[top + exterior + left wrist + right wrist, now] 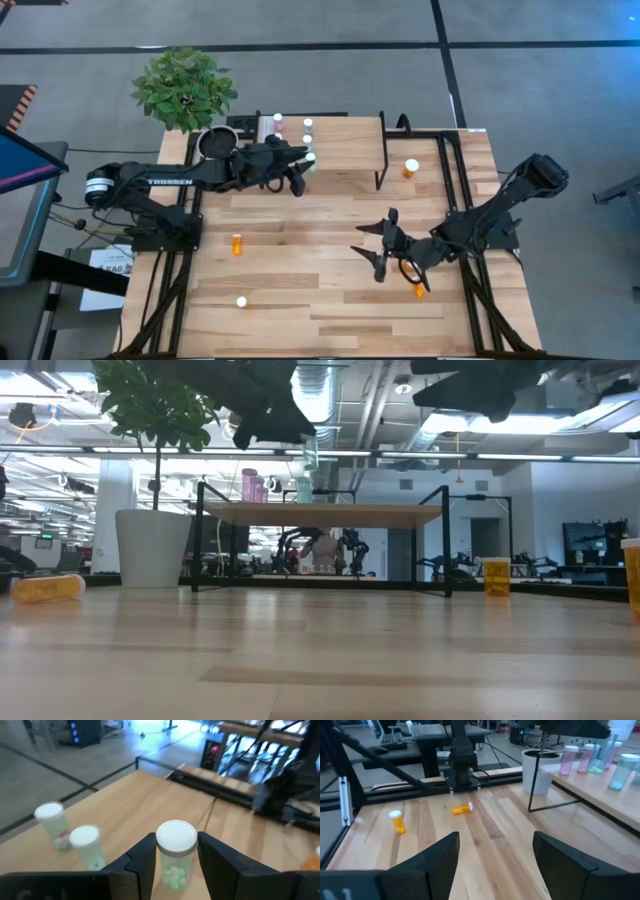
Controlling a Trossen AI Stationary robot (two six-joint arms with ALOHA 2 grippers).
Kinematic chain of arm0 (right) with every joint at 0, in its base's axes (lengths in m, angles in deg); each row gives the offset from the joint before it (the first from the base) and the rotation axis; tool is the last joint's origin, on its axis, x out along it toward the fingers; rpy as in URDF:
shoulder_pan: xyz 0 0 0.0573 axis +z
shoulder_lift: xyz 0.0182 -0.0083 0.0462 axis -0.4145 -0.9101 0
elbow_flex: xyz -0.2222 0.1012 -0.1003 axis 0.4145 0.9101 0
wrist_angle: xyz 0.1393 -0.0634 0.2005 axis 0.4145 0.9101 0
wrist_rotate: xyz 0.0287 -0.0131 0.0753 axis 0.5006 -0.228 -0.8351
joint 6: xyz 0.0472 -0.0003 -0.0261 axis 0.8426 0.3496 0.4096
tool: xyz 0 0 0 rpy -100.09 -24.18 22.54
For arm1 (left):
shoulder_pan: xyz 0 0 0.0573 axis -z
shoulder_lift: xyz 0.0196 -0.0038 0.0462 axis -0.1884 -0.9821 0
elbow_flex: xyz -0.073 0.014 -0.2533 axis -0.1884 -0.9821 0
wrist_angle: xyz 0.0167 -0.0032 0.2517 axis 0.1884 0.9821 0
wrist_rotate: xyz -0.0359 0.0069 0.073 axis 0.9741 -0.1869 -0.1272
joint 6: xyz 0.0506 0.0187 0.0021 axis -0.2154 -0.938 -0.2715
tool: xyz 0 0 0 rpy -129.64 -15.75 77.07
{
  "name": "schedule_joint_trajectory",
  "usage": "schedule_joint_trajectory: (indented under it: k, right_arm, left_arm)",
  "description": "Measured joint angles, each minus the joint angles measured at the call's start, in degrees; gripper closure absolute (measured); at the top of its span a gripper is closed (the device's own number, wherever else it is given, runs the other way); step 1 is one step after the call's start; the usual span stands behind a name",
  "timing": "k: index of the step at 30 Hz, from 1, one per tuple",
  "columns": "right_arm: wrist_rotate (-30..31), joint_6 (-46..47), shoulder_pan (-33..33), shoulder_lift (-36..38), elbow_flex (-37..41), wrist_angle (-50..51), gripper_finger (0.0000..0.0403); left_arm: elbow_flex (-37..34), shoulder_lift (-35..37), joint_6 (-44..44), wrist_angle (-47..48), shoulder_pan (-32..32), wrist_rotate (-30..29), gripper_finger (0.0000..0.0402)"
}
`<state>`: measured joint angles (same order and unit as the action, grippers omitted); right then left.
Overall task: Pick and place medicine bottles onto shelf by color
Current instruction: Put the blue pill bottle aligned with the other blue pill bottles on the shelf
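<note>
The table [300, 300] is light wood in pale and honey-toned planks. The shelf [345, 150] is the same light wood on black metal legs. On it stand white-capped bottles: pink ones [575, 759] and teal-green ones [621, 771]. The bottle [176, 855] between the left gripper's black fingers [140, 865] has a white cap and a clear greenish body with pale green pills. Orange bottles [398, 822] with white caps sit on the table. The plant [183, 88] is leafy green in a grey-white pot [153, 548]. Both arms are black.
</note>
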<state>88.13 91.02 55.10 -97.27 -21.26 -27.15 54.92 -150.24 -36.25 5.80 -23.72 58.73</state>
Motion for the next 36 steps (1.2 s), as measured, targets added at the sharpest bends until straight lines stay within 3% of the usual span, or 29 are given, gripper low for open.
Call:
schedule_joint_trajectory:
  k: [12, 19, 31, 36]
  right_arm:
    - [-0.16, 0.50, 1.80, 0.00, 0.00, -0.35, 0.0126]
    - [-0.14, 0.92, 3.38, -0.02, 0.00, -0.55, 0.0126]
    - [-0.03, 0.92, 3.76, -0.04, 0.00, -1.19, 0.0126]
    - [0.08, 0.92, 3.71, -0.04, -0.01, -1.37, 0.0126]
  left_arm:
    - [-0.02, -6.12, 0.21, -1.73, -0.37, -6.65, 0.0275]
    - [-0.05, -6.00, 1.57, -1.38, 0.33, -12.29, 0.0275]
    - [-0.05, -5.77, 4.00, -3.19, 8.09, -32.67, 0.0275]
    - [-0.47, -5.99, 8.43, -3.48, 8.11, -34.72, 0.0275]
